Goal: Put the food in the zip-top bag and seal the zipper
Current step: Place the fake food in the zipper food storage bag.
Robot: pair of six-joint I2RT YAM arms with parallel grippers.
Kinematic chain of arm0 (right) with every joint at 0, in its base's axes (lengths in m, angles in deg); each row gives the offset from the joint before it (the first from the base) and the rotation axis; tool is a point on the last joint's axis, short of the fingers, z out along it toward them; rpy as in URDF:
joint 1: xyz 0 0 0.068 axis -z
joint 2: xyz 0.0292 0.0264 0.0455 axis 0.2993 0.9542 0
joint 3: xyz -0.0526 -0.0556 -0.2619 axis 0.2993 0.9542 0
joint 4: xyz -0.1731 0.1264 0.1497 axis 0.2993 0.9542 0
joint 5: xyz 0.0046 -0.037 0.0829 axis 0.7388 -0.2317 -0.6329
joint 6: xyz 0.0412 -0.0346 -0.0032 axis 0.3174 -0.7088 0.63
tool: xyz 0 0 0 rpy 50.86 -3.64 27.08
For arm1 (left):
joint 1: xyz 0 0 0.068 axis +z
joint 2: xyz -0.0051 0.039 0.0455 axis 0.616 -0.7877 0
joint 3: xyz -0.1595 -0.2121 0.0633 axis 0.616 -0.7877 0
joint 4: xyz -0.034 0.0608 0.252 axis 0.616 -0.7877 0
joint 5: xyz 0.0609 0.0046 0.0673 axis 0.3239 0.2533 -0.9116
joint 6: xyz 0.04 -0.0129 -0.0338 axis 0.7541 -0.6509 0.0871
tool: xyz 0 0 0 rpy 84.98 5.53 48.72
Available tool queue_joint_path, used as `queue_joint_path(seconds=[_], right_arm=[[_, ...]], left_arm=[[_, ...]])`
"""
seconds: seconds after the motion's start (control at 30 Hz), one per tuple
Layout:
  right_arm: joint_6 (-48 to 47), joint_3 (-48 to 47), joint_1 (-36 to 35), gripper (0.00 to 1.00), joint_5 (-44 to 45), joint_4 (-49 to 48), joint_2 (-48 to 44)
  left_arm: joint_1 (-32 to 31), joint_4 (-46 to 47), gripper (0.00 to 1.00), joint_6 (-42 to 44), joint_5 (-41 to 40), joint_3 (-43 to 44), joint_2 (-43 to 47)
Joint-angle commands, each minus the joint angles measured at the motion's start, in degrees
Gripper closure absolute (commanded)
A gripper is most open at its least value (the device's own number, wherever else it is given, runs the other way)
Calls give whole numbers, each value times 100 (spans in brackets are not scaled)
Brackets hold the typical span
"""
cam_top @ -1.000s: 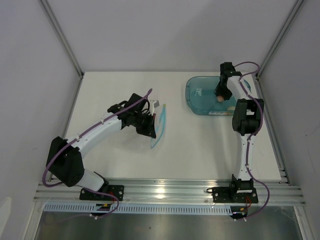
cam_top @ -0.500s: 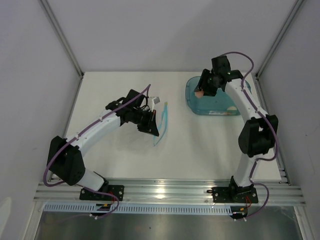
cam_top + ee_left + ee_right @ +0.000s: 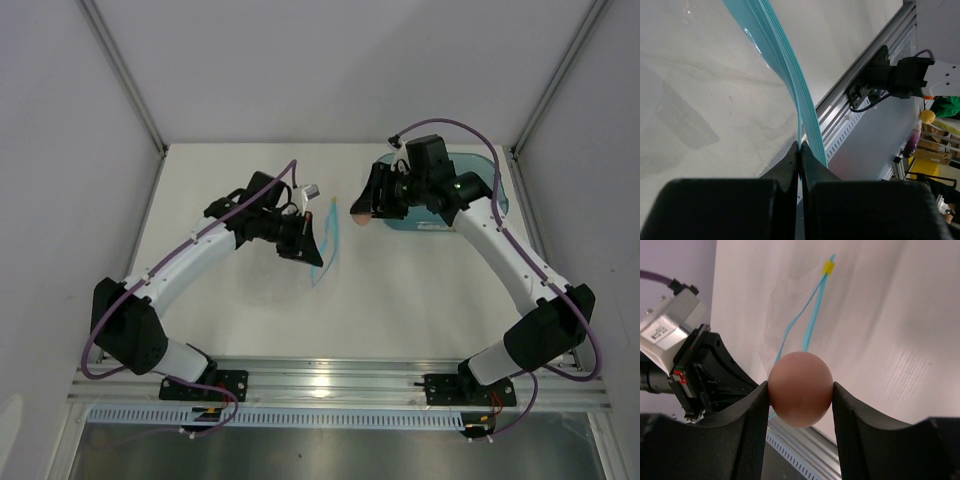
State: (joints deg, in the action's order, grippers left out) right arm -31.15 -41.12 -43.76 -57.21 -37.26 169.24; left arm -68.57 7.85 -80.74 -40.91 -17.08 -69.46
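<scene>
Since half a second ago my left arm (image 3: 190,255) has crept a touch farther from its base, carrying the zip-top bag (image 3: 325,255) with it, so the bag sits a shade nearer the middle of the tabletop (image 3: 400,300). My left jaws are pressed together on the bag's mouth edge. In the left wrist view their fingertips (image 3: 789,159) meet on the zipper (image 3: 790,75), whose teal strip rises away from them, with the clear crinkly film spreading to its left. I cannot tell whether the bag's lower corner touches the tabletop.

The bigger change is on the right. My right arm (image 3: 510,265) has swung leftward, and the peach-pink egg (image 3: 357,212), which was over the left rim of the teal tub (image 3: 487,172), is now off the tub, between it and the bag. My right jaws pinch that egg, one finger (image 3: 752,415) on each side, held apart only by it. In the right wrist view two teal lines of the zipper spread from a small yellow tab (image 3: 828,266) and run down behind the egg. The black body of my left jaws sits at the lower left, just beside those lines. My right arm crosses the tub and hides part of its inside.
</scene>
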Motion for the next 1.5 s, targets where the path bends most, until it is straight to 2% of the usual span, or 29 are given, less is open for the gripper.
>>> queue_joint_path(seconds=[0.0,0.33,0.6,1.1,1.3,1.47], right_arm=[[141,80,-274,100,-504,-219,-147],[186,-34,-810,100,-830,-69,310],[220,-114,-916,100,-909,-121,557],[308,-421,-977,100,-426,221,996],[238,-588,-977,96,-504,291,1075],[133,-553,-986,92,-961,221,1101]], left_arm=[[84,74,99,-163,287,348,282],[84,91,99,-190,23,454,361],[84,214,99,-304,-83,366,467],[84,618,99,-436,49,190,731],[75,663,99,-436,23,111,722],[75,627,99,-366,-196,111,730]])
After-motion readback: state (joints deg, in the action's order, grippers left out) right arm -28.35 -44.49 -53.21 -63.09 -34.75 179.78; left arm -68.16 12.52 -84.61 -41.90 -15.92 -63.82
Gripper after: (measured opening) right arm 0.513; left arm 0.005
